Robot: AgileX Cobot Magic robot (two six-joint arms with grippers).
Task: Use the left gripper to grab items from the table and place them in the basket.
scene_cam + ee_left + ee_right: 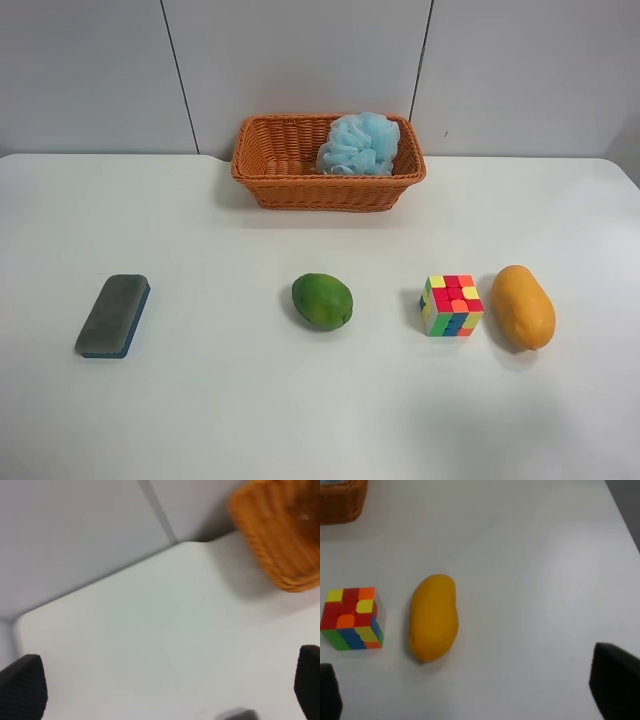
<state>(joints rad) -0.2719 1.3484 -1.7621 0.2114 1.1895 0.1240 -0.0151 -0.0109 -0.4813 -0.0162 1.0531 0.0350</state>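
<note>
The light-blue bath pouf point(360, 144) lies in the right part of the wicker basket point(280, 150) at the back of the white table point(220, 400). On the table stand, in a row, the grey-topped blue block point(113, 315), green mango point(322, 301), puzzle cube point(451, 305) and orange-yellow mango point(524, 306). No arm shows in the exterior high view. The left gripper point(165, 690) is open and empty above bare table near the basket's corner point(280, 540). The right gripper point(472, 687) is open and empty, near the orange-yellow mango point(433, 617) and the cube point(353, 618).
A grey panelled wall point(300, 50) stands right behind the table. The table's rounded far corner point(30, 620) shows in the left wrist view. A small dark blur point(235, 714) sits at that view's bottom edge; I cannot tell what it is.
</note>
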